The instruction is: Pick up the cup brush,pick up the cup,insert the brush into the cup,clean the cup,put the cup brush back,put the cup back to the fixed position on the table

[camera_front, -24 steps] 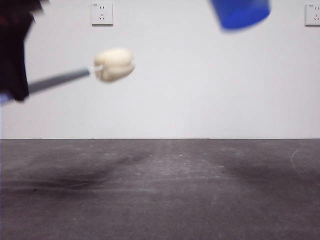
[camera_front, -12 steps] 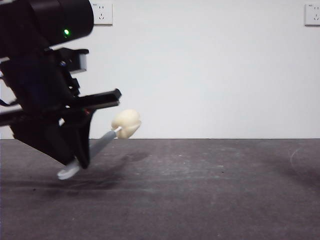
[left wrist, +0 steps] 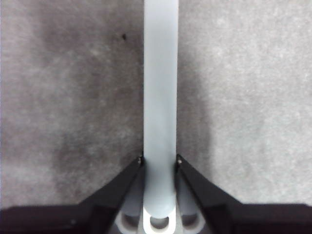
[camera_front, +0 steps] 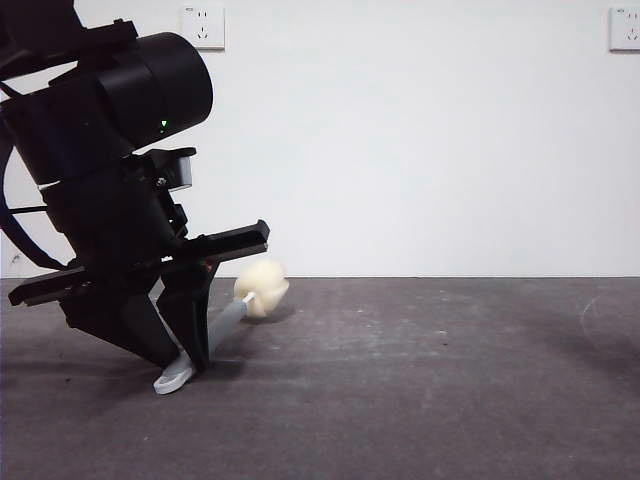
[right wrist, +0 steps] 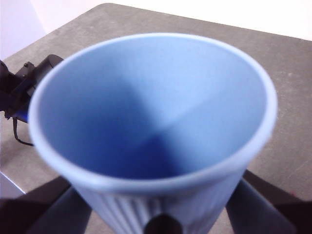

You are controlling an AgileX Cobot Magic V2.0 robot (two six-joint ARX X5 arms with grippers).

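Low at the left of the front view, my left gripper (camera_front: pixel 190 350) is shut on the cup brush (camera_front: pixel 228 322) by its grey handle. The brush slopes down, its white loop end on or just above the table (camera_front: pixel 420 380) and its cream sponge head (camera_front: pixel 263 288) a little higher. In the left wrist view the handle (left wrist: pixel 161 97) runs straight out between the jaws of the left gripper (left wrist: pixel 160 163), which press on both its sides. The blue ribbed cup (right wrist: pixel 156 112) fills the right wrist view, mouth toward the camera, with my right gripper (right wrist: pixel 161 219) shut on its lower wall. The front view shows neither the cup nor the right gripper.
Two white wall sockets (camera_front: pixel 204 27) (camera_front: pixel 625 28) sit high on the white back wall. The right wrist view shows the left arm (right wrist: pixel 24 83) dark, far below on the table near its edge.
The left arm has come down and slightly right, bringing the brush from mid-air to the table surface. The cup, at the top edge a second ago, has left the front view.
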